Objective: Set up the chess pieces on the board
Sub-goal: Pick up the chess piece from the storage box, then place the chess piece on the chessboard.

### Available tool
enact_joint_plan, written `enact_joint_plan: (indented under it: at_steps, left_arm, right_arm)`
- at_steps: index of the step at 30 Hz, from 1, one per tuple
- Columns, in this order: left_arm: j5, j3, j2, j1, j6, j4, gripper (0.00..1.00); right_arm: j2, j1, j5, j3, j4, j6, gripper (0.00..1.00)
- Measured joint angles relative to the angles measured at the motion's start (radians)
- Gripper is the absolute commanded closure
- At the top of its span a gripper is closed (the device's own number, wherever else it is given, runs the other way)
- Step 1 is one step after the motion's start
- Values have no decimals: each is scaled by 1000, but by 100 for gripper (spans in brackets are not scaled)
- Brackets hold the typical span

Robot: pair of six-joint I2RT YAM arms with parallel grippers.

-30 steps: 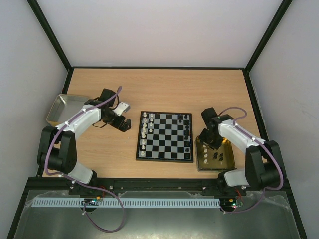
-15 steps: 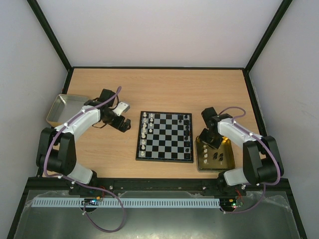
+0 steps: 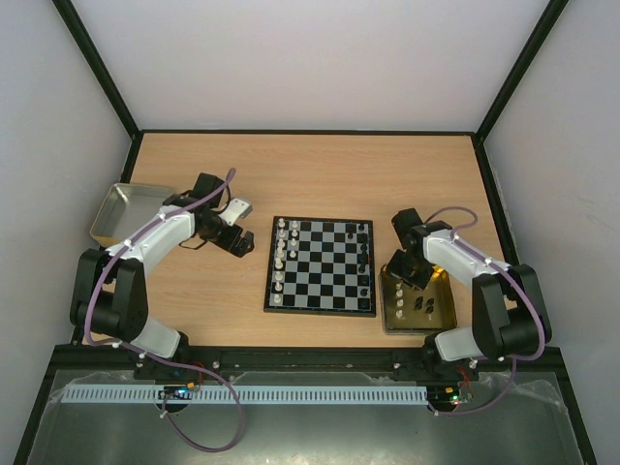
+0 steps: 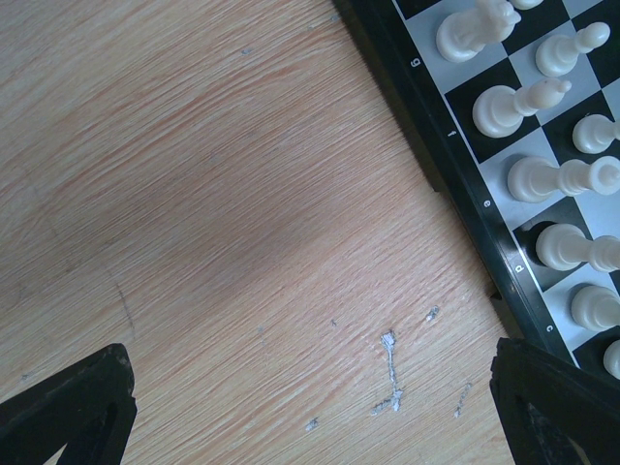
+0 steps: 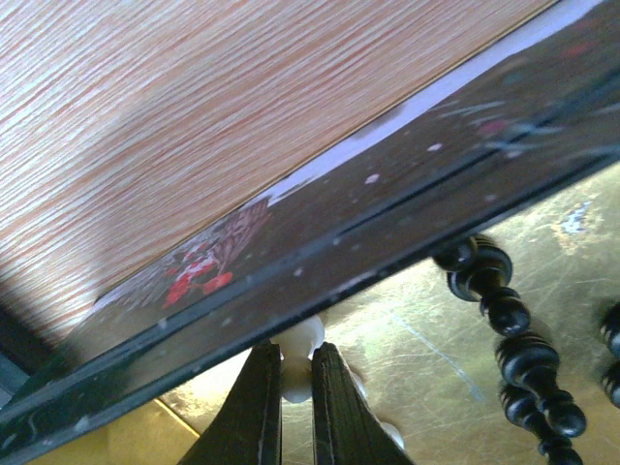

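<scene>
R gripper (image 5: 295, 380): jaws all but together, pinching one white piece (image 5: 302, 344) low inside gold tin (image 5: 426, 329), close to tin's edge. We list w/ it in tin: loose black pieces (image 5: 518, 373) lying on gold floor just beside the grip, plus other white bits, partly hidden behind the fingers.

Board (image 3: 320, 310): flat at table centre, between both arms; tin sits just beside its R edge. We note white set (image 3: 281, 257) standing upright along board's L side, approx. two files. Black set (image 3: 365, 260) stands in one file along R side, plus a piece in next file inward.

L gripper (image 4: 310, 417): jaws wide, unloaded, over bare wood just off board's L frame. L wrist view shows white pcs upright on their squares near that frame.

Silver tray (image 3: 124, 208): far L of table (image 3: 320, 174), beyond L arm, well apart from board.
</scene>
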Motion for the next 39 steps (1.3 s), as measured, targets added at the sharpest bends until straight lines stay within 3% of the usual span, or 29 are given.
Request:
enact_joint_plan:
  at_steps: [11,19,29,39]
  left_arm:
    - [0,0,0,0,0,3,0]
    - [-2,0,0,0,0,3,1]
    - [-8,0,7,0,-3,7,1]
    - [-10,0,9,0,-4,8,0]
  right_arm:
    - [-61,27,46,102,-124,-28,98]
    - [-72,264,70,295,-217,34,98]
    - [226,534,67,580,-221,69,98]
    - [454,564,-28,753,-202,-4,97]
